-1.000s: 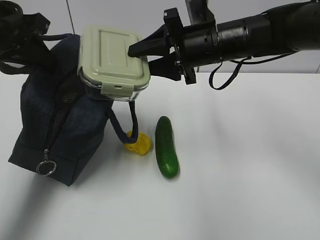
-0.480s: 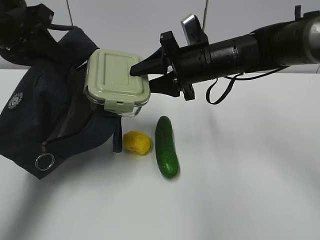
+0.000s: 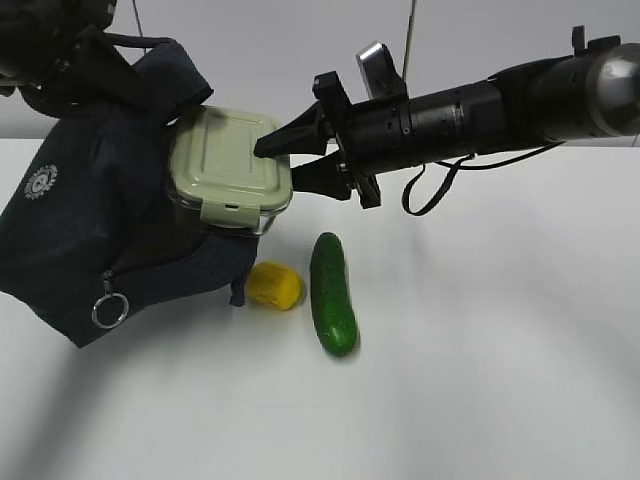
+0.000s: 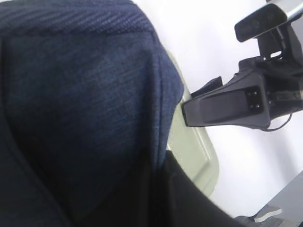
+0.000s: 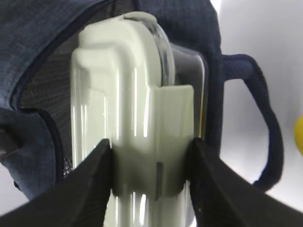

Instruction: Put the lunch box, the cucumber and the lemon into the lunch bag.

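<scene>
My right gripper (image 3: 280, 165) is shut on the short end of the lunch box (image 3: 228, 165), a clear box with a sage-green lid, and holds it at the mouth of the lunch bag (image 3: 90, 230). In the right wrist view the fingers (image 5: 90, 184) clamp the lid clip of the lunch box (image 5: 132, 109), with the open bag (image 5: 42, 47) around its far end. My left gripper (image 3: 55, 50) holds the bag's top, lifted and tilted toward the box. The lemon (image 3: 275, 285) and the cucumber (image 3: 333, 293) lie on the table below the box.
The bag's zipper ring (image 3: 108, 310) hangs at its lower left. A loop handle (image 5: 270, 142) droops beside the box, close to the lemon. The white table (image 3: 480, 350) spreads to the right and front. In the left wrist view, navy fabric (image 4: 80, 94) fills most of the picture.
My left arm has lifted and tipped the bag toward the box. My right gripper has moved the lunch box down and left into the bag's mouth. The handle has come off the lemon.
</scene>
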You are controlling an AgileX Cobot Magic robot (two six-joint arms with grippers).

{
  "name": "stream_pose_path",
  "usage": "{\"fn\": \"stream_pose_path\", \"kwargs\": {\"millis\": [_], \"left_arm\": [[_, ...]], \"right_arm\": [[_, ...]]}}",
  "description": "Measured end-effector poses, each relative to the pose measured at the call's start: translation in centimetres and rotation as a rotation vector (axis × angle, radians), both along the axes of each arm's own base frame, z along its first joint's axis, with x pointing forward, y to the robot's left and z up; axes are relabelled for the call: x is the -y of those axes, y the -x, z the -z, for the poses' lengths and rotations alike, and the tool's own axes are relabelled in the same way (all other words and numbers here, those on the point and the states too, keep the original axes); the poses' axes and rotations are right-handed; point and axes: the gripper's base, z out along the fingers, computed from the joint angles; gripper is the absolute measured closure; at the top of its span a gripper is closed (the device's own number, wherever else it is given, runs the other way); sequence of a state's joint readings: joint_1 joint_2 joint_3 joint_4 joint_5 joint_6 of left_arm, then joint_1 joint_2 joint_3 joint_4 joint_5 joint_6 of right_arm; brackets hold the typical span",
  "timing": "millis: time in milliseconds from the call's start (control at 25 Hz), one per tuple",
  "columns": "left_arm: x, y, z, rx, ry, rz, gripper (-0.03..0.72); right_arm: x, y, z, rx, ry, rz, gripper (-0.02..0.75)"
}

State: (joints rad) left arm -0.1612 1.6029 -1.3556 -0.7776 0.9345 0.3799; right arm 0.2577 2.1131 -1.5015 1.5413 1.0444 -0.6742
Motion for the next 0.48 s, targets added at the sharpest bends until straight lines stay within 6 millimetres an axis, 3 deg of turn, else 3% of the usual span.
{"fn": "stream_pose_path", "kwargs": {"millis": [200,480], "left_arm": [[0.2,-0.1,0.1,-0.014,0.03,0.008,0.694],[0.5,-0.3,0.3,-0.029,0.07,0.011,0.694]], "right_arm": [[-1.5,0.1,-1.2,0.042,-0.011,-0.033,0.375],[-1.8,-0.4,-1.5,0.084,0.021,-0.027,0.375]]}}
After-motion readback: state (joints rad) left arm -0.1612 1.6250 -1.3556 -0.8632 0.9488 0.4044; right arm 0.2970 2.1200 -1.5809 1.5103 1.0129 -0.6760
